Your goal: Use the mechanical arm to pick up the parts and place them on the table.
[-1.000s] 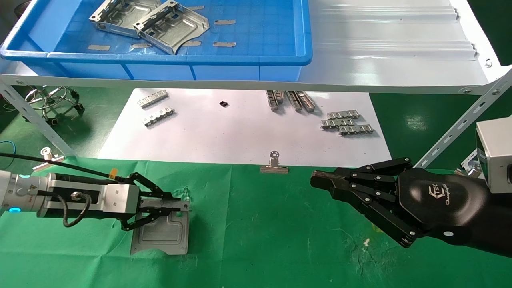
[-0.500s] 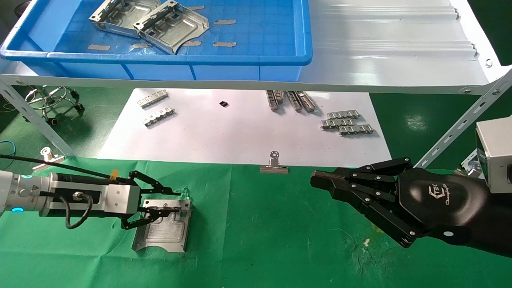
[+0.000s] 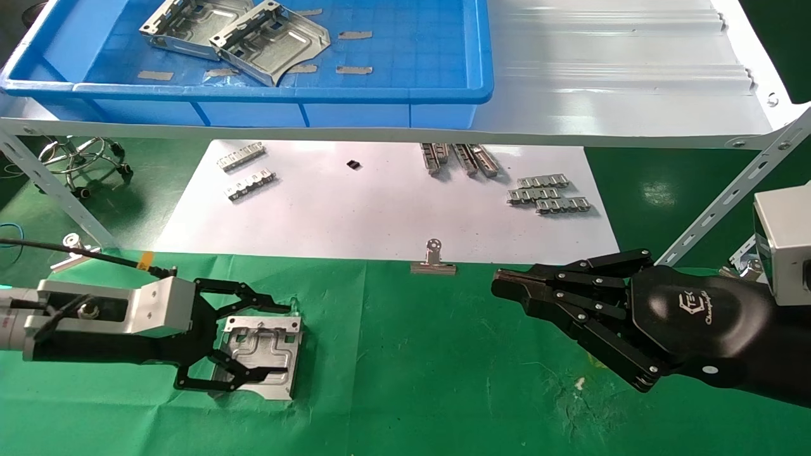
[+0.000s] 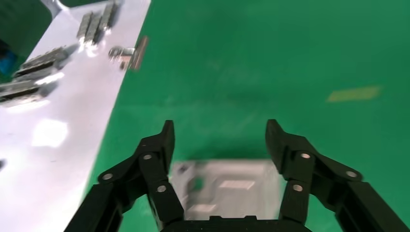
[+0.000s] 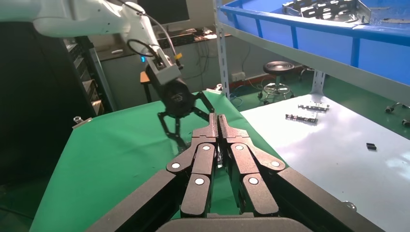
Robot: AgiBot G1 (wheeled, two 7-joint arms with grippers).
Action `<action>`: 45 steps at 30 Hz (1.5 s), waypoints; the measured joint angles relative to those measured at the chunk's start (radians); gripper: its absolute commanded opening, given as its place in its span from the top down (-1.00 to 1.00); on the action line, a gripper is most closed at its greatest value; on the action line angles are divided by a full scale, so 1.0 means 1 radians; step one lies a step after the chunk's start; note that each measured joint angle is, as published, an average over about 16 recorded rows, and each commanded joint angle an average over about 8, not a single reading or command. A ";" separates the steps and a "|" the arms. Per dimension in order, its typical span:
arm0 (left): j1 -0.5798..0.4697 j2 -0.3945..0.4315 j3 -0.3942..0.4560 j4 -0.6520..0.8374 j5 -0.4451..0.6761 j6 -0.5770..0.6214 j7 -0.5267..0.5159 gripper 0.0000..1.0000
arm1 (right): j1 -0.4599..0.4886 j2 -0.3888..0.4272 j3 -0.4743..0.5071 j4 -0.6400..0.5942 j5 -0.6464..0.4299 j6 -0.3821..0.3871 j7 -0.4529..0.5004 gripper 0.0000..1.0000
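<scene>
One silver plate point(image 3: 263, 354) lies flat on the green table point(image 3: 412, 380) at the front left. My left gripper point(image 3: 282, 341) is open, its black fingers spread on either side of the plate and apart from it. In the left wrist view the plate point(image 4: 227, 186) lies between and below the open gripper point(image 4: 220, 128). Two more plates point(image 3: 190, 22) point(image 3: 272, 41) lie in the blue tray point(image 3: 285, 95) on the shelf. My right gripper point(image 3: 500, 285) is shut and empty, held over the table at the right point(image 5: 217, 118).
The white shelf point(image 3: 602, 95) spans the back, with slanted struts point(image 3: 728, 196) at both sides. Under it a white paper sheet point(image 3: 380, 215) carries toothed strips point(image 3: 548, 193). A binder clip point(image 3: 434, 259) sits at the paper's front edge.
My left gripper has opened and let go of the plate, then drawn back a little to the left. The plate now lies flat on the cloth. The right arm has not moved.
</scene>
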 measured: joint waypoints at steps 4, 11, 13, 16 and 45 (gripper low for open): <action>0.032 -0.029 -0.025 -0.074 -0.031 0.009 -0.085 -1.00 | 0.000 0.000 0.000 0.000 0.000 0.000 0.000 -1.00; 0.092 -0.058 -0.105 -0.170 -0.051 0.001 -0.184 -1.00 | 0.000 0.000 0.000 0.000 0.000 0.000 0.000 -1.00; 0.112 -0.066 -0.133 -0.203 -0.056 -0.003 -0.210 -1.00 | 0.000 0.000 0.000 0.000 0.000 0.000 0.000 -1.00; 0.142 -0.079 -0.174 -0.252 -0.063 -0.009 -0.249 -1.00 | 0.000 0.000 0.000 0.000 0.000 0.000 0.000 -1.00; 0.428 -0.202 -0.571 -0.725 -0.133 -0.071 -0.630 -1.00 | 0.000 0.000 0.000 0.000 0.000 0.000 0.000 -1.00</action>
